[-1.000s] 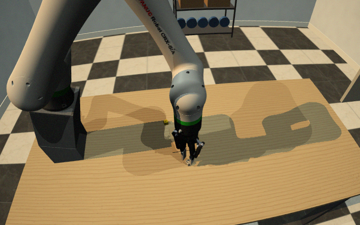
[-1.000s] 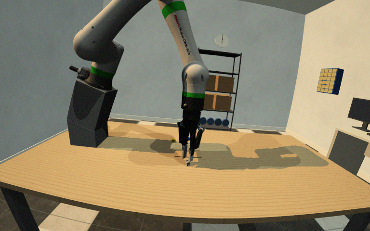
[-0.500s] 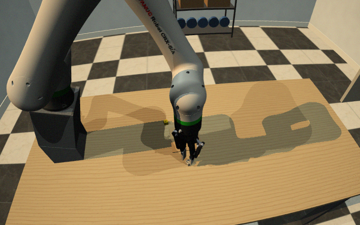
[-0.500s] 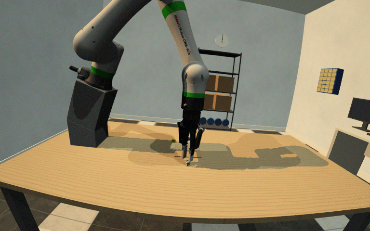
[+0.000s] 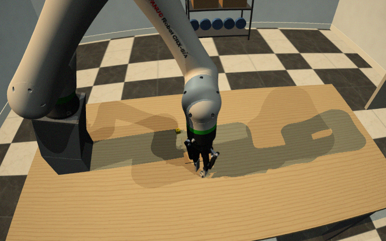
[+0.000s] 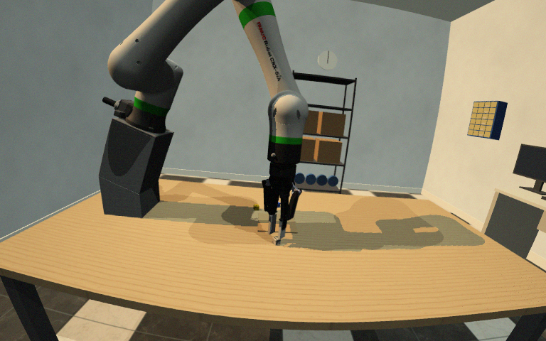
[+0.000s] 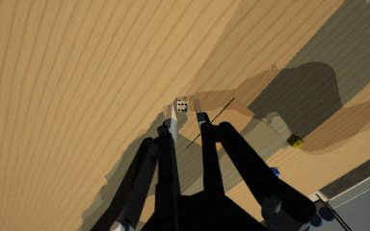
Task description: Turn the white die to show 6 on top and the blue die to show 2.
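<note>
The arm (image 5: 168, 31) (image 6: 277, 64) is bent high over the bench (image 5: 170, 210) (image 6: 241, 281) (image 7: 72, 72) from its pedestal (image 5: 62, 147) (image 6: 120, 192), with the wrist dropped and the pincer (image 5: 200, 171) (image 6: 276, 234) (image 7: 184, 109) pointed down. The pincer is held partly open, its fingers a narrow gap apart, and nothing is gripped. The white die (image 5: 201, 173) (image 6: 276, 241) (image 7: 182, 104) is seen low at the fingertips, near the bench; whether it is touched cannot be told. No long axis is offered by the cube; a pipped face is turned toward the wrist view. Farther back, the yellow die (image 5: 177, 130) (image 6: 256, 207) (image 7: 295, 141) and the blue die (image 6: 278, 204) (image 7: 275, 171) are set apart. The wood grain is crossed by broad shadows, and a shelf rack (image 5: 251, 19) (image 6: 348, 136) is placed at the back wall.
</note>
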Controlling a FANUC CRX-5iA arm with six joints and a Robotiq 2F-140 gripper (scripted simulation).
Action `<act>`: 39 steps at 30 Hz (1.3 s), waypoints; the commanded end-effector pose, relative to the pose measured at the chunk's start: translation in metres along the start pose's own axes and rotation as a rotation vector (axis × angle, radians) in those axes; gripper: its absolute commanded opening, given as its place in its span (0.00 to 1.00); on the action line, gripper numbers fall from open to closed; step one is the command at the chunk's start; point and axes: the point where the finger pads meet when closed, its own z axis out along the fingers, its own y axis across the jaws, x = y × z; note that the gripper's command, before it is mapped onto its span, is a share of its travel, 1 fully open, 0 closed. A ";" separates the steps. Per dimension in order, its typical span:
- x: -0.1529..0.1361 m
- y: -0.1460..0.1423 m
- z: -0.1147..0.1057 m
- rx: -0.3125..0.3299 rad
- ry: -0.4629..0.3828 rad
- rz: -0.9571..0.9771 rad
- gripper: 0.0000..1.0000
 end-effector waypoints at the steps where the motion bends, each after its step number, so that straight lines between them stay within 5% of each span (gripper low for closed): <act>1: 0.000 0.000 0.000 0.000 0.000 0.000 0.21; 39: 0.000 0.000 0.026 0.000 0.000 0.000 0.21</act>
